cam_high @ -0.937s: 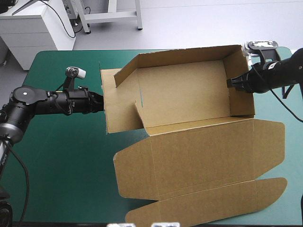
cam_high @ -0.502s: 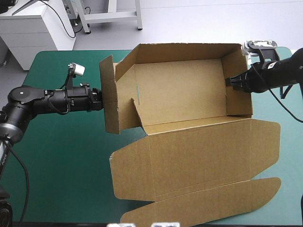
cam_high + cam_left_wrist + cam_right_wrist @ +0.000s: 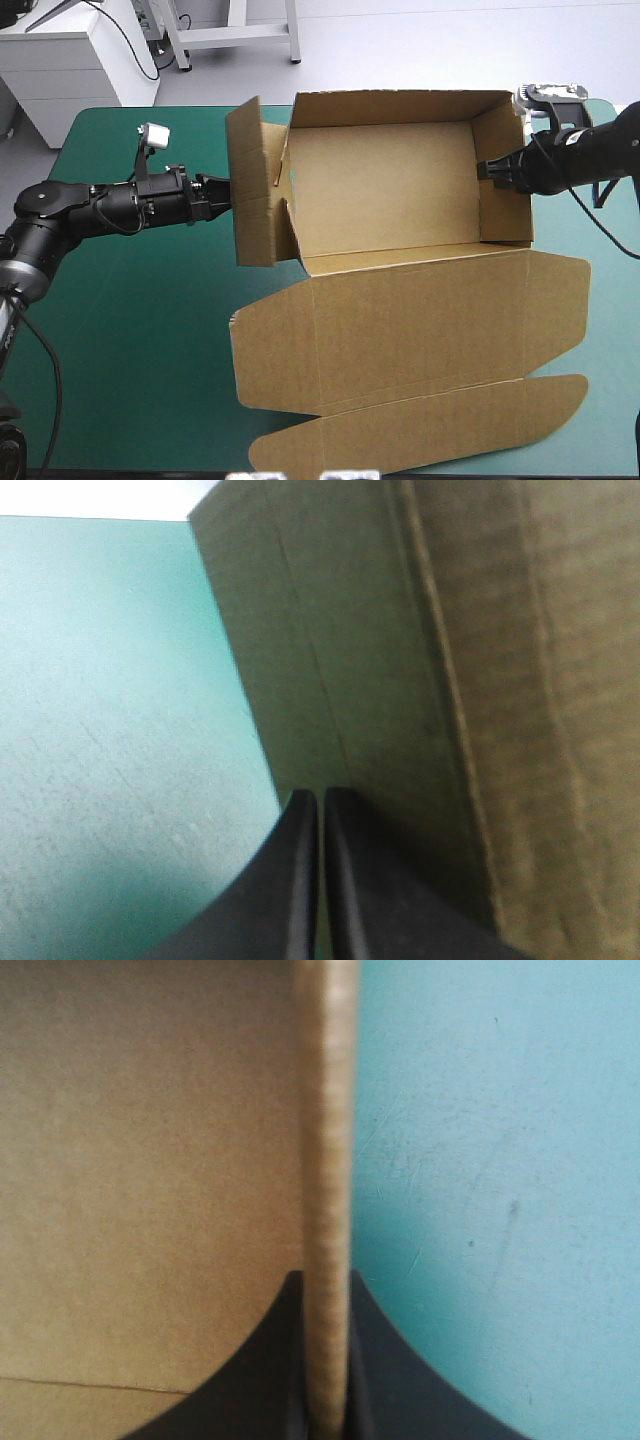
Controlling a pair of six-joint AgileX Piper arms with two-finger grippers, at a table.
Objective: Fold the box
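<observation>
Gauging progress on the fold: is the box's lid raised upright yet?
No: the lid of the box lies flat on the teal-green cover, spread toward the table's near edge.

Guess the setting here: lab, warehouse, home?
Most likely a robot lab or test bench. A table with a teal-green cover carries a half-folded brown box; the shut left pincer pushes one end of it and the right pincer grips the other; a white cabinet stands beyond the far edge.

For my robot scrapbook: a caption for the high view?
Left tool pushes one raised side wall and right tool grips the other side wall of the box; its lid lies flat.
</observation>
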